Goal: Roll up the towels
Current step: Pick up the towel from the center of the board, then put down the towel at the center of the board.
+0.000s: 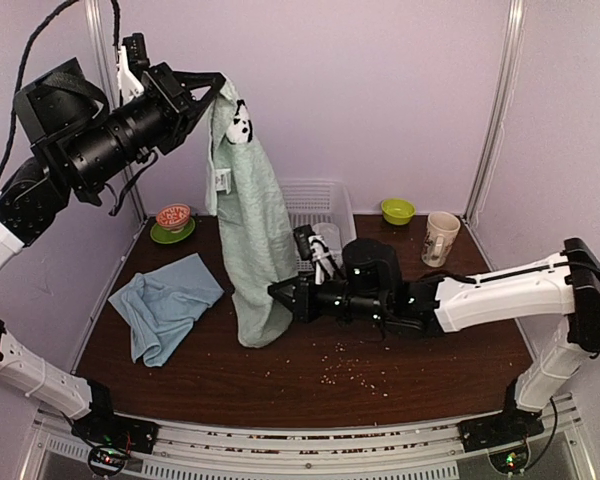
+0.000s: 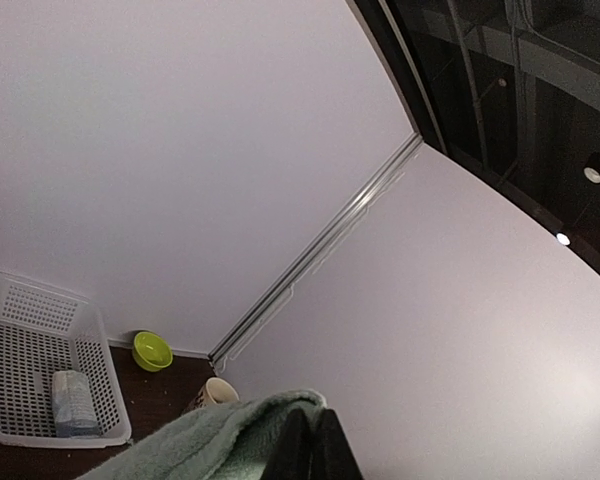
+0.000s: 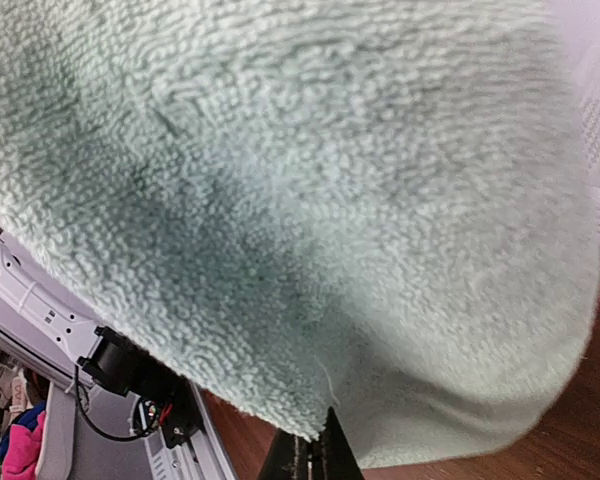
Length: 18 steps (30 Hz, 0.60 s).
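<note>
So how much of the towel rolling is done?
One greyish towel looks rolled, lying in the basket. The green towel hangs unrolled from the left gripper, with the right gripper at its lower part. The blue towel lies crumpled, not yet rolled.

Pale lilac walls (image 1: 380, 90) enclose a dark wooden table (image 1: 310, 385).
</note>
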Each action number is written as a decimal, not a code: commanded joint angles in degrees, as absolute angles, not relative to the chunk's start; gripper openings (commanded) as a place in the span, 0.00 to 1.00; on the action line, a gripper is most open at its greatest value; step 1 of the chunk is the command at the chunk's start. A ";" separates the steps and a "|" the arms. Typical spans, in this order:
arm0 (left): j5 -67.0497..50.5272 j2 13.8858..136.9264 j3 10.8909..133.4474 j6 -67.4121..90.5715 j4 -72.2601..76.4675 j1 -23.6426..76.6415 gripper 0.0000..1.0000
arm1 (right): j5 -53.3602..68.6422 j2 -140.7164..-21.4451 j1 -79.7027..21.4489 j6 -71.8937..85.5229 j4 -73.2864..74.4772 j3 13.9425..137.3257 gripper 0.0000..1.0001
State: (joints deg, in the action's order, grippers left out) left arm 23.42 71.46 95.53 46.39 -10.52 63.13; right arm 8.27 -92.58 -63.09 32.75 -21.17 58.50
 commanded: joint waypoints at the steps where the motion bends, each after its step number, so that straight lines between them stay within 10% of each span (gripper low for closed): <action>1: 23.18 70.38 93.40 46.77 -7.39 63.67 0.00 | 1.98 -79.11 -59.84 27.15 -10.92 53.78 0.00; 11: 17.87 62.52 81.88 50.47 -11.42 65.43 0.00 | 8.11 -49.26 -59.81 20.31 15.98 49.30 0.00; 18: 34.91 53.83 58.24 61.32 -11.59 64.44 0.00 | 3.76 -54.44 -50.30 20.67 22.10 49.94 0.00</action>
State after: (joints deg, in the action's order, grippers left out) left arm 24.36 56.03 67.96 54.98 -11.38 65.71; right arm 5.21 -48.40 -55.86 21.08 16.29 51.07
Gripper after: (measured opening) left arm 0.003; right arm 0.009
